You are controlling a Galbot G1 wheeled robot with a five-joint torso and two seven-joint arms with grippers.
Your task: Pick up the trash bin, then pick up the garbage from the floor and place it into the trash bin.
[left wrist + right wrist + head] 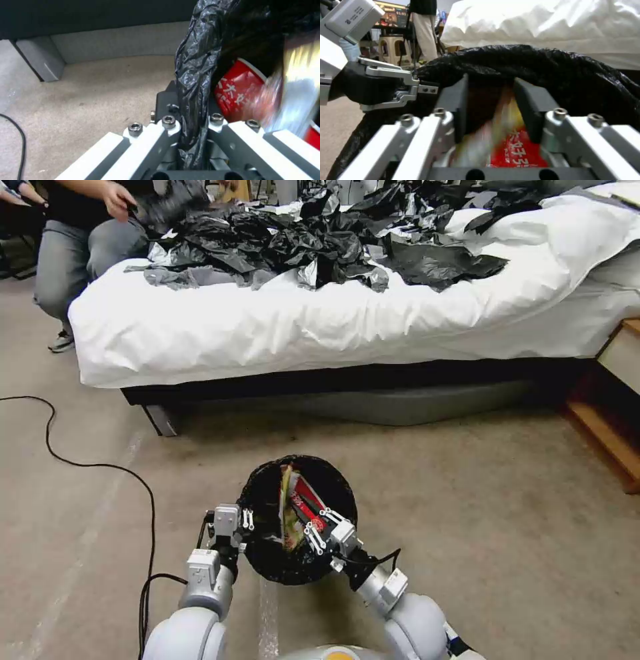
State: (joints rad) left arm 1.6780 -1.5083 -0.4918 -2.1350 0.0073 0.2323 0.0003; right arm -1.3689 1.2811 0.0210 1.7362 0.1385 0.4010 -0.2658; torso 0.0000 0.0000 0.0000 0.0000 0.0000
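The trash bin [261, 493], lined with a black bag, hangs low over the floor in front of me. My left gripper [245, 520] is shut on its near-left rim, and the bag's fold [195, 75] runs pinched between the fingers [166, 130]. My right gripper [319, 530] hovers over the bin's mouth from the near right, fingers apart. Garbage, a red and yellow snack wrapper [301, 500], is falling into the bin, blurred, just beyond the right fingertips [528, 110]. The wrapper [516, 152] is out of the gap, and a red paper cup sits behind the bag's fold.
A bed [320, 327] with white bedding and black plastic sheets [320, 240] spans the back; its leg [162, 420] is left of centre. A person [80, 240] sits at the far left. A black cable [100, 467] loops across the left floor. A wooden nightstand [613, 407] stands right.
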